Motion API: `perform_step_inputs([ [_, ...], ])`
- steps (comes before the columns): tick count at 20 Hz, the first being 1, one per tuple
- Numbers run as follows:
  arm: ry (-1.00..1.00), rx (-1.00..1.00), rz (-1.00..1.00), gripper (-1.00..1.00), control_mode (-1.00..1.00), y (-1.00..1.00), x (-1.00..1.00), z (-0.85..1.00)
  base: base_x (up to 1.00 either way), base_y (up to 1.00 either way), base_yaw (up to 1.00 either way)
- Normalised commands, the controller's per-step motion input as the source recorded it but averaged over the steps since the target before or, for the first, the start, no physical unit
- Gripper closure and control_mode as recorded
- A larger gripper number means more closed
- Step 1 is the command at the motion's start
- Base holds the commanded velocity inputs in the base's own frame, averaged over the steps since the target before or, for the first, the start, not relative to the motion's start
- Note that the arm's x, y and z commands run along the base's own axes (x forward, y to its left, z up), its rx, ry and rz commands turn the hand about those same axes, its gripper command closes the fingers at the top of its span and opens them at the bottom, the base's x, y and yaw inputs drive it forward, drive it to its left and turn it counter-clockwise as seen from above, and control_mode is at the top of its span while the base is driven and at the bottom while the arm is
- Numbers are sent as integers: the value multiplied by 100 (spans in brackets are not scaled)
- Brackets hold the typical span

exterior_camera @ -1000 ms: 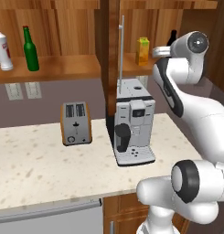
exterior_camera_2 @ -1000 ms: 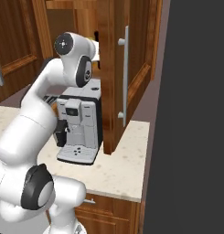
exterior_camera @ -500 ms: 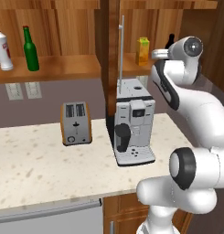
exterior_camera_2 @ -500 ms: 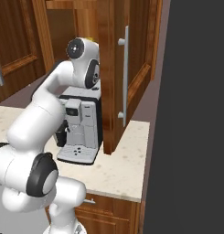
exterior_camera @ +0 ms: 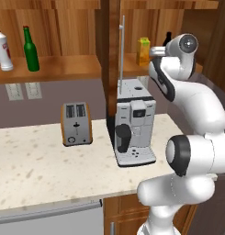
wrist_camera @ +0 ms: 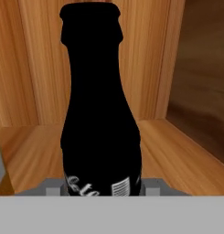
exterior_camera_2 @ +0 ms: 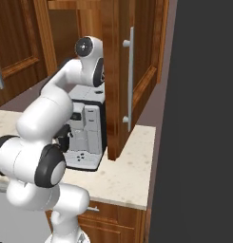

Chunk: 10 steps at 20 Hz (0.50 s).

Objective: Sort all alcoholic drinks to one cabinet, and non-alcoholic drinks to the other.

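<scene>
From the left base view, the white arm reaches up into the right-hand cabinet, where the orange-yellow juice carton [exterior_camera: 143,51] stands on the shelf [exterior_camera: 132,69]. Just to its right the top of the small black cola bottle [exterior_camera: 168,37] pokes up beside the arm's wrist. Over in the left cabinet, well apart from those 2, the white bottle [exterior_camera: 1,47] with its red cap and the slim green bottle [exterior_camera: 30,49] stand upright side by side on their own shelf. Down on the desk [exterior_camera: 36,165] sit a toaster [exterior_camera: 75,124] and a coffee machine [exterior_camera: 132,123], the machine just under the open cabinet door.

From the right base view, the arm bends up behind the open cabinet door [exterior_camera_2: 130,76], and the coffee machine [exterior_camera_2: 84,133] stands on the desk [exterior_camera_2: 127,175] beside it.

In the hand view, the cola bottle [wrist_camera: 98,114] stands upright and very close, its label band at the lower edge, with the wooden shelf floor [wrist_camera: 177,151] and back wall behind it. The gripper [wrist_camera: 100,188] is closed narrowly on the bottle's lower body.
</scene>
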Motion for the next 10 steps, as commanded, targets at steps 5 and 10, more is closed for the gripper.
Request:
perform_step_inputs([
  [5, 0, 0, 0, 100, -100, -1, 32, -25, 0, 0, 0],
  [10, 0, 0, 0, -100, -100, 0, 13, -25, 0, 0, 0],
])
